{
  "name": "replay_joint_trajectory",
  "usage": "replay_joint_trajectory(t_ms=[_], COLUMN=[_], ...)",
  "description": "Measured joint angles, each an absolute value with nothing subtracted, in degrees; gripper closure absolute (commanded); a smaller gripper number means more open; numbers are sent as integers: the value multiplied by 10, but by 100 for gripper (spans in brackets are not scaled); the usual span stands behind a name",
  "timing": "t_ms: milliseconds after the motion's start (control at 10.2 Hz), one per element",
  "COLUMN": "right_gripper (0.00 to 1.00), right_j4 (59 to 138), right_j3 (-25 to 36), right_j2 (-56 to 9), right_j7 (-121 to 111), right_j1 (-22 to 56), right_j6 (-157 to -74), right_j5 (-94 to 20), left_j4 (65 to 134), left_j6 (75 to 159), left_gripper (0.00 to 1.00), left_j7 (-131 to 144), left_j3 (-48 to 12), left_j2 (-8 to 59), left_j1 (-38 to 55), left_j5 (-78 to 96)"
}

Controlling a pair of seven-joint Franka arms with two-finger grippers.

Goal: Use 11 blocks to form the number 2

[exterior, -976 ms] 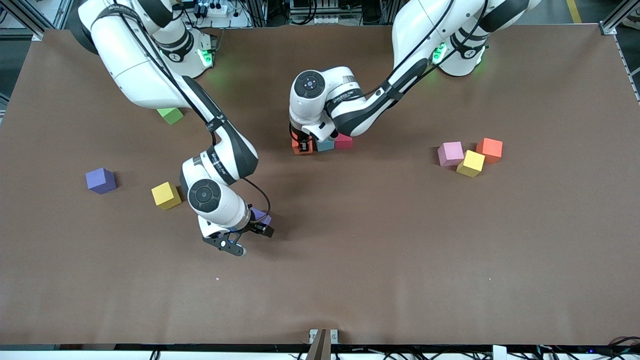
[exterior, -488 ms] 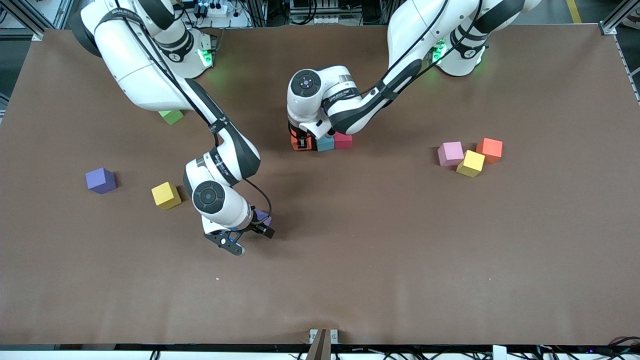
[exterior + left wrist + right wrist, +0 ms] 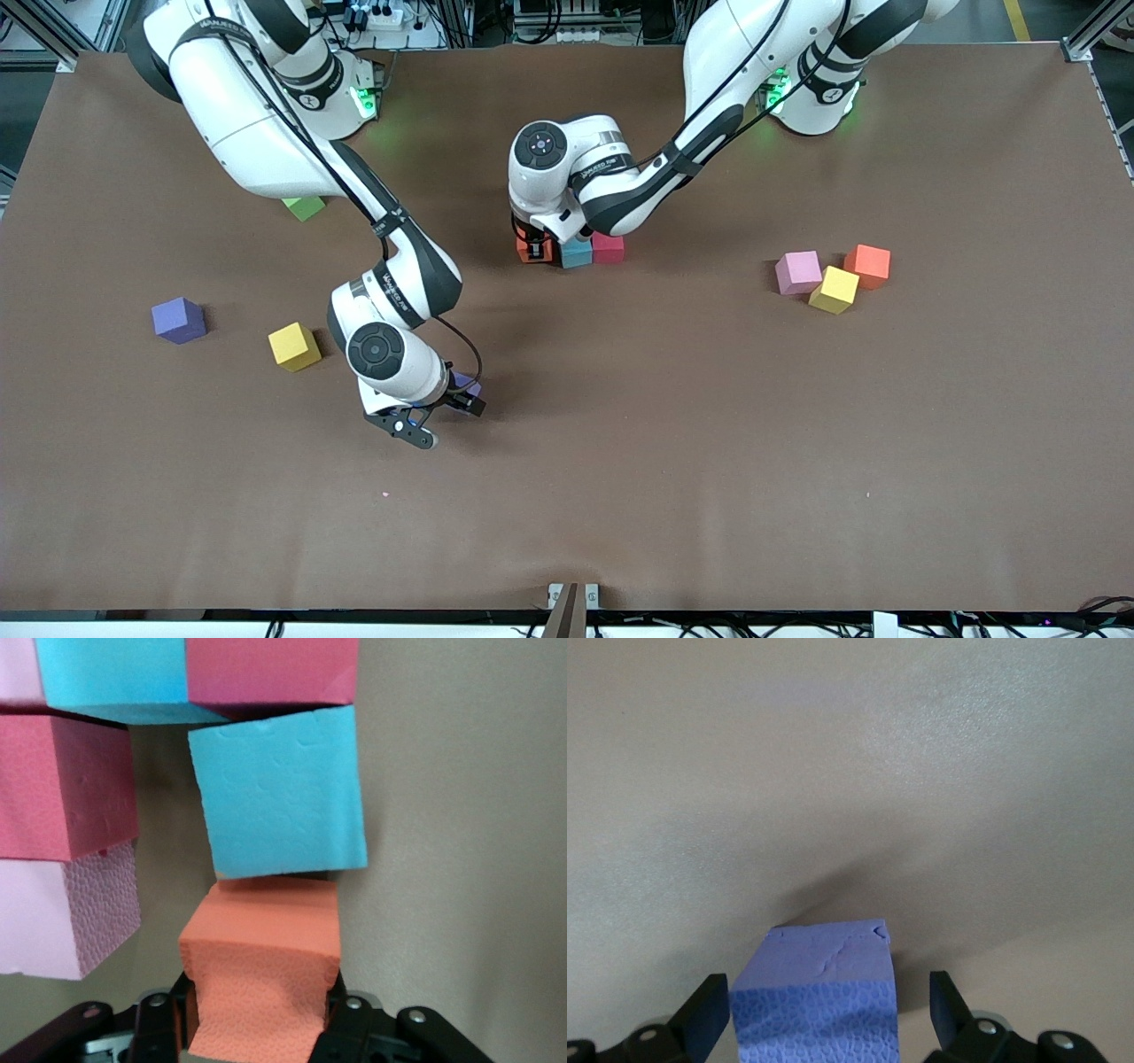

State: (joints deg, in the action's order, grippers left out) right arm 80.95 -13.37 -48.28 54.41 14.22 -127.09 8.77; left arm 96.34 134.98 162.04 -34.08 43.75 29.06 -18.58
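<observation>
My left gripper [image 3: 535, 251] is shut on an orange block [image 3: 266, 939], its fingers pressing into the block's sides. It holds it at table level just short of a light blue block [image 3: 279, 793], at the end of a row with a dark pink block [image 3: 608, 248]. More pink and blue blocks of the number 2 [image 3: 576, 252] show in the left wrist view, while the left arm hides them in the front view. My right gripper [image 3: 828, 1005] is open around a purple block [image 3: 824, 974], with a gap on each side. That block [image 3: 467, 385] lies nearer the camera, toward the right arm's end.
Loose blocks lie toward the right arm's end: another purple [image 3: 178, 319], a yellow [image 3: 294, 346] and a lime-green cube [image 3: 303, 206]. Toward the left arm's end a pink [image 3: 798, 271], a yellow [image 3: 834, 289] and an orange-red [image 3: 868, 265] block sit together.
The left gripper has slid the orange block a little toward the robots' bases, beside the light blue block. The right hand has shifted slightly over the purple block, still open.
</observation>
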Motion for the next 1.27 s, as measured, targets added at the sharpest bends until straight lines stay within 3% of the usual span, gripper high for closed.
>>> replay_joint_trajectory(t_ms=[98,195,293,1268], right_gripper=[56,96,100,100], right_j4=[810,810,810,800], right_j3=[-134,-134,-134,-136], right_j2=[-483,-483,-483,-469], right_j7=[544,544,543,504], right_j1=[142,142,142,131], right_j6=[-1271,-1271,-1271,-1233], right_j5=[88,89,89,88], left_j4=[968,971,973,988], left_j6=[1352,1355,1357,1364], left_gripper=[83,83,83,83], left_j7=[1622,1622,1622,1622], left_j3=[-340,-340,-340,-341], left_j2=[438,437,437,436], left_j1=[291,291,291,293], left_j5=[-187,-189,-189,-202])
